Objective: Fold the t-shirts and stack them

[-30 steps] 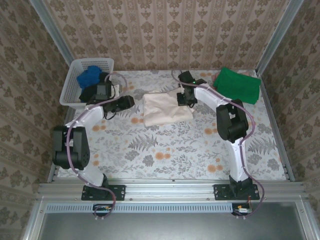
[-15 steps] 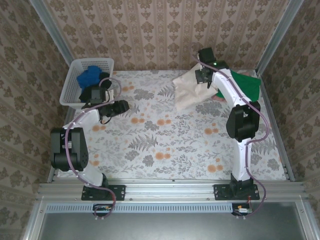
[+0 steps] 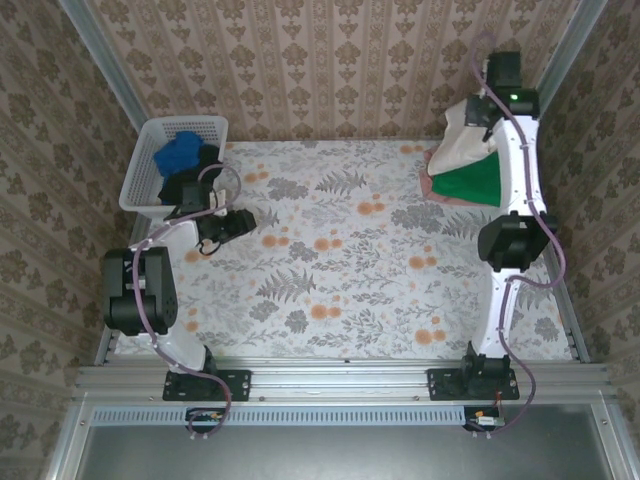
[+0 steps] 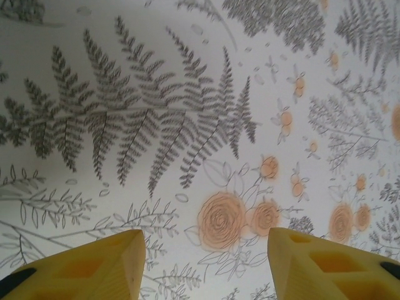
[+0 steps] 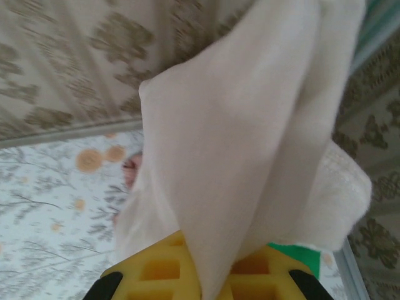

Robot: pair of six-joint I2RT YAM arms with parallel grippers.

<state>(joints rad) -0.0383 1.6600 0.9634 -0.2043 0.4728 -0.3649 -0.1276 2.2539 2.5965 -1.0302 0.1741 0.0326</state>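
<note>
Over at the left, the left gripper [image 3: 243, 216] hangs low over the table [image 3: 330, 270]. Its yellow fingers [image 4: 94, 265] stand roughly half apart with nothing between them. Its wrist view shows the fern-and-rose pattern of the table cover [image 4: 156, 94] beneath and ahead of the jaws. Behind and to the left of this gripper sits the white lattice basket [image 3: 138, 185]. A blue t-shirt [image 3: 178, 154] is bundled inside it, with a black t-shirt [image 3: 172, 188] just beside that, on the side nearer the gripper.

Across the table, well apart from the left gripper, the right gripper [image 3: 480, 112] is raised high at the far right corner, close to the wallpapered wall. Its jaws are clamped on the cream t-shirt [image 3: 458, 145]. In the right wrist view the cloth [image 5: 250, 125] rises out from between the yellow fingers [image 5: 156, 272] and drapes in thick folds. The shirt hangs down from the grip, and its lower part rests on the green t-shirt [image 3: 478, 182] lying on the table directly below the gripper. A pale pink t-shirt [image 3: 432, 190] peeks out under the green one, along its left edge. A sliver of green [image 5: 294, 253] also shows just right of the fingers.
</note>
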